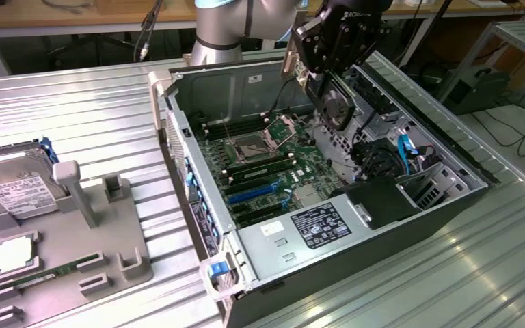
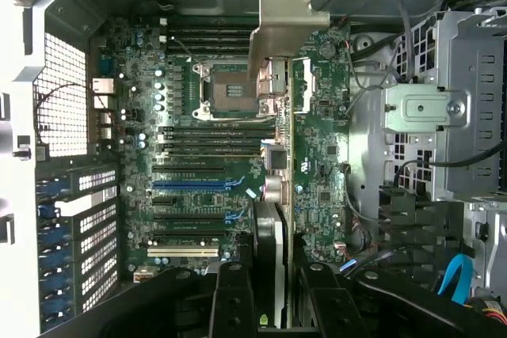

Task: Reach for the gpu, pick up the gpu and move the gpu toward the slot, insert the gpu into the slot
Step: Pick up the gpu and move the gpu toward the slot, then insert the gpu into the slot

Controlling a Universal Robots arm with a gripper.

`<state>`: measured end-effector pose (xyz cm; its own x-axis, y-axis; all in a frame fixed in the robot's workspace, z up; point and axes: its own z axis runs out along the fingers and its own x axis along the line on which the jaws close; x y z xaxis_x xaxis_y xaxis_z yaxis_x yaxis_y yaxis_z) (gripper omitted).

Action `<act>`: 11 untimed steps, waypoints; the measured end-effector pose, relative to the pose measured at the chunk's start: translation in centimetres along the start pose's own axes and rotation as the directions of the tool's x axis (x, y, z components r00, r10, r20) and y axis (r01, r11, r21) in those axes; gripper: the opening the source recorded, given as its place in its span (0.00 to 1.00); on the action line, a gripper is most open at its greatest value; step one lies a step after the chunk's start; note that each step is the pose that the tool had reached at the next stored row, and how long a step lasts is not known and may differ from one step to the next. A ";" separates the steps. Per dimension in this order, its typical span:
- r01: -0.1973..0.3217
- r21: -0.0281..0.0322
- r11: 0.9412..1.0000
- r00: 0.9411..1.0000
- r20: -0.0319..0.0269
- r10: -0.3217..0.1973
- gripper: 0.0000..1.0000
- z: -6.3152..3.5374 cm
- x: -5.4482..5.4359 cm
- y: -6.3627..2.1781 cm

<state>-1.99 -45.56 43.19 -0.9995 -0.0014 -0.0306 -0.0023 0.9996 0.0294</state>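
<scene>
gpu (image 1: 336, 108) above open computer case (image 1: 235, 85)

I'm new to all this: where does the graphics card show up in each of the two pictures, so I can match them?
Exterior view: the gpu hangs from the gripper over the open case.
Wrist view: the gpu is seen edge-on, running from the gripper out to its silver bracket.
Shared landmark: the square CPU socket.
</scene>
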 end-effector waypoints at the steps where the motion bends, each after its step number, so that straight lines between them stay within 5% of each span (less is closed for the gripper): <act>1: 0.000 0.000 1.000 1.000 0.000 0.000 0.28 0.00 0.0 0.00; 11: 0.027 -0.001 1.000 1.000 -0.001 -0.027 0.28 0.00 0.0 0.01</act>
<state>-1.99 -45.55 43.19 -0.9991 -0.0285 -0.0306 -0.0294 0.9991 0.0293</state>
